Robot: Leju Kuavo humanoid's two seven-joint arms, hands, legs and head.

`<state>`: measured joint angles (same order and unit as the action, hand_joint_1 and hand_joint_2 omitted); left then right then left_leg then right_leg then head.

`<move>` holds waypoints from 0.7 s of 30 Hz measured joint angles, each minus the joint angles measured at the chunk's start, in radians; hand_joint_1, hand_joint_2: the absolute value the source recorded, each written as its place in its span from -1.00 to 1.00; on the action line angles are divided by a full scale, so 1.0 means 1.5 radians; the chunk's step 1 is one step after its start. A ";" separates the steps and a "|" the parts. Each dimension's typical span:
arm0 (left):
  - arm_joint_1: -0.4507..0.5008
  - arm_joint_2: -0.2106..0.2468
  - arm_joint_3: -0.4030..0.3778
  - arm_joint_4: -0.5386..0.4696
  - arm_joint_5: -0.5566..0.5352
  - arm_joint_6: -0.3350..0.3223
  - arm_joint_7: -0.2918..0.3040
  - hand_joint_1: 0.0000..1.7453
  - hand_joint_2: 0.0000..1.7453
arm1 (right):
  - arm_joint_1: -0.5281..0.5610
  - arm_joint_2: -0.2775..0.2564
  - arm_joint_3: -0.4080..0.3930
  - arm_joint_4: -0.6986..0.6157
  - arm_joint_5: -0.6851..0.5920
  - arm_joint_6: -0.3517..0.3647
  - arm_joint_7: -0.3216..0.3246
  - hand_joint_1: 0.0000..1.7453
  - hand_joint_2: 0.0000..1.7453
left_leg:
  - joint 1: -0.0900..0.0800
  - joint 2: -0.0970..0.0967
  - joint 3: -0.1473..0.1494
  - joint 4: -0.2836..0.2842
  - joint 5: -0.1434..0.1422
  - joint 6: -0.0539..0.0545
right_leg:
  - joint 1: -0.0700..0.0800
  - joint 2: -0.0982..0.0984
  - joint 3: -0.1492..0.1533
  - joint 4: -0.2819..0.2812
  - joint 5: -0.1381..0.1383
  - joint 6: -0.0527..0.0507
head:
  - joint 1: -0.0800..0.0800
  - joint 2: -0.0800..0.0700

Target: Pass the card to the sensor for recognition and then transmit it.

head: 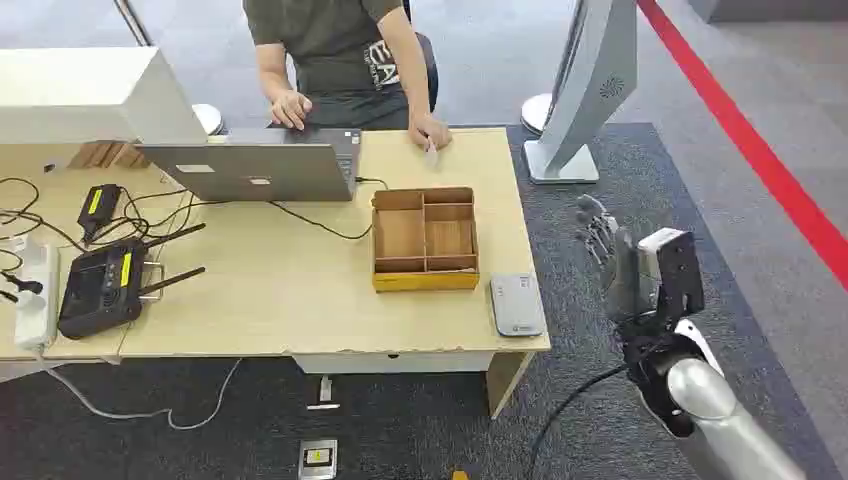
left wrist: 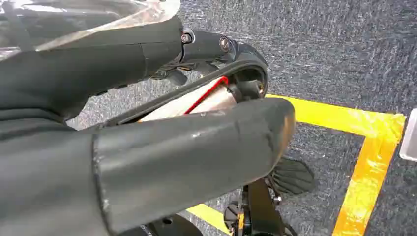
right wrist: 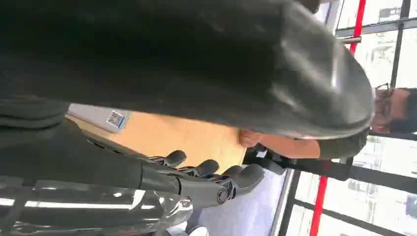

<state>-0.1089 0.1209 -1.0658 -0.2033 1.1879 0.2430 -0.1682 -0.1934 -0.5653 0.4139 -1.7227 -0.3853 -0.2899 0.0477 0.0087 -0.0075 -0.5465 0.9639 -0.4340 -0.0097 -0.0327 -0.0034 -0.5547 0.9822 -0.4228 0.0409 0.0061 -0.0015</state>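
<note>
Matt pale wood table point(head: 300, 300); cardboard tray point(head: 425, 278); rough grey carpet point(head: 600, 260); glossy plastic sensor point(head: 515, 305).

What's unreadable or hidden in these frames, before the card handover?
- Card: head view, a small pale sliver under the person's hand; face and print too small to read.
- Sensor: head view, label too small to read.
- Left hand: left wrist view, thumb fills part of the frame; finger state partly hidden.
- Right hand: holds nothing; right wrist view mostly blocked by its thumb.
</note>
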 joint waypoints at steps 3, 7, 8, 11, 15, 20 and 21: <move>0.000 0.000 0.004 0.000 0.005 0.000 -0.001 -1.00 -1.00 | -0.002 0.003 0.004 0.005 -0.007 -0.004 -0.010 -1.00 -1.00 | 0.000 0.000 0.000 0.000 0.000 0.000 | 0.000 0.000 0.000 0.000 0.000 0.000 | 0.000 0.000; -0.001 -0.004 0.011 -0.001 0.018 0.004 -0.030 -1.00 -1.00 | -0.008 0.020 0.009 0.022 -0.025 -0.004 -0.069 -1.00 -1.00 | 0.000 0.000 0.000 0.000 0.000 0.000 | 0.000 0.000 0.000 0.000 0.000 0.000 | 0.000 0.000; -0.002 -0.005 0.013 -0.001 0.022 0.004 -0.043 -1.00 -1.00 | -0.011 0.026 0.011 0.030 -0.025 -0.006 -0.084 -1.00 -1.00 | 0.000 0.000 0.000 0.000 0.000 0.000 | 0.000 0.000 0.000 0.000 0.000 0.000 | 0.000 0.000; -0.013 -0.008 0.024 -0.001 0.034 0.004 -0.056 -1.00 -1.00 | -0.021 0.042 0.017 0.052 -0.016 -0.017 -0.105 -1.00 -1.00 | 0.000 0.000 0.000 0.000 0.000 0.000 | 0.000 0.000 0.000 0.000 0.000 0.000 | 0.000 0.000; -0.024 -0.010 0.035 -0.001 0.046 0.006 -0.040 -1.00 -1.00 | -0.032 0.057 0.023 0.071 0.032 -0.053 -0.097 -1.00 -1.00 | 0.000 0.000 0.000 0.000 0.000 0.000 | 0.000 0.000 0.000 0.000 0.000 0.000 | 0.000 0.000; -0.010 -0.012 0.045 -0.001 0.052 0.018 -0.012 -1.00 -1.00 | -0.027 0.074 0.032 0.090 0.052 -0.093 -0.096 -1.00 -1.00 | 0.000 0.000 0.000 0.000 0.000 0.000 | 0.000 0.000 0.000 0.000 0.000 -0.001 | 0.000 0.000; -0.006 -0.013 0.046 -0.001 0.051 0.020 -0.010 -1.00 -1.00 | -0.026 0.076 0.034 0.093 0.056 -0.097 -0.095 -1.00 -1.00 | 0.000 0.000 0.000 0.000 -0.001 0.000 | 0.000 0.000 0.000 0.000 0.000 -0.001 | 0.000 0.000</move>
<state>-0.1181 0.1015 -0.9972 -0.2052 1.2650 0.2731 -0.1835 -0.2318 -0.4517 0.4650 -1.5835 -0.3014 -0.4360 -0.0954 0.0092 -0.0071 -0.5462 0.9639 -0.4350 -0.0104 -0.0322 -0.0033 -0.5549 0.9823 -0.4233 0.0401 0.0061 -0.0015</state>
